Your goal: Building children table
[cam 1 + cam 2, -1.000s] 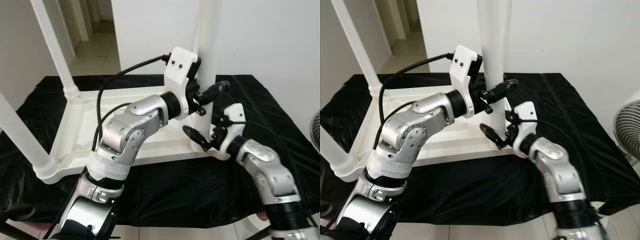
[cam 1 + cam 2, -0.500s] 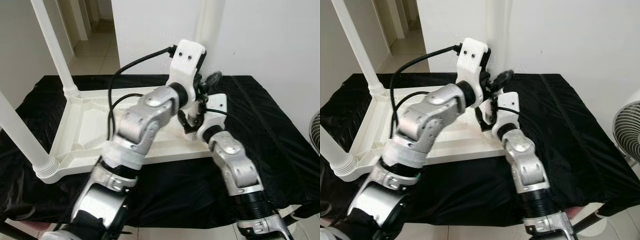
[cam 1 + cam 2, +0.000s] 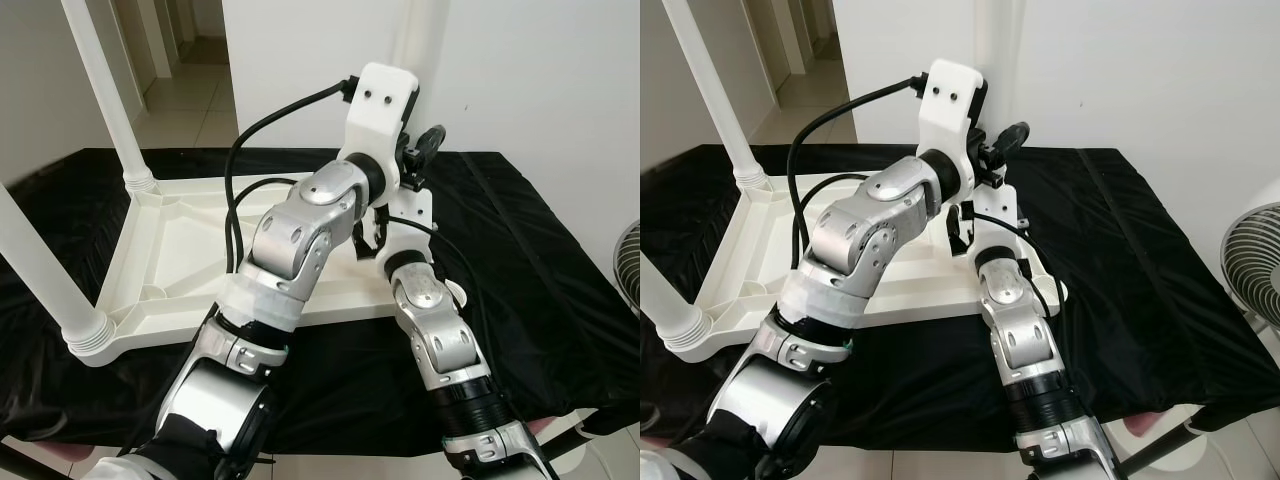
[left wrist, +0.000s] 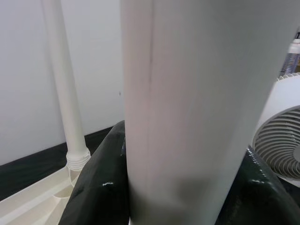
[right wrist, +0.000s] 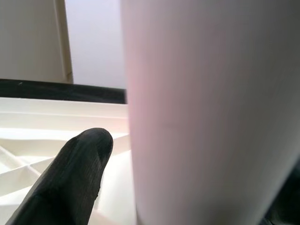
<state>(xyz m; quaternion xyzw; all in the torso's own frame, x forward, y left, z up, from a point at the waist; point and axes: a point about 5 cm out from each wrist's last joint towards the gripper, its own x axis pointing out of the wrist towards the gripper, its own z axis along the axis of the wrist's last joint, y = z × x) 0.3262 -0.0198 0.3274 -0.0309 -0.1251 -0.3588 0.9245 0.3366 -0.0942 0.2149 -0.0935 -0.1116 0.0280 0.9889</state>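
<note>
A white plastic children's table (image 3: 180,250) lies upside down on a black cloth, with its legs pointing up. At its near right corner stands a white leg (image 3: 420,40). My left gripper (image 3: 418,152) is shut on that leg, well above the corner. The left wrist view has the leg (image 4: 187,108) pinched between both black fingers (image 4: 98,187). My right gripper (image 3: 382,226) sits lower on the same leg, just under the left one and half hidden by the left arm. In the right wrist view one finger (image 5: 70,178) stands a little off the leg (image 5: 211,112).
Two more legs rise at the table's left side: one at the far corner (image 3: 100,90), one at the near corner (image 3: 40,270). A white fan (image 3: 1255,260) stands off the right edge. A white wall is close behind, and a hallway opens at the back left.
My right arm has swung left from beside the corner onto the leg, below the left gripper. The left gripper has risen a little along the leg.
</note>
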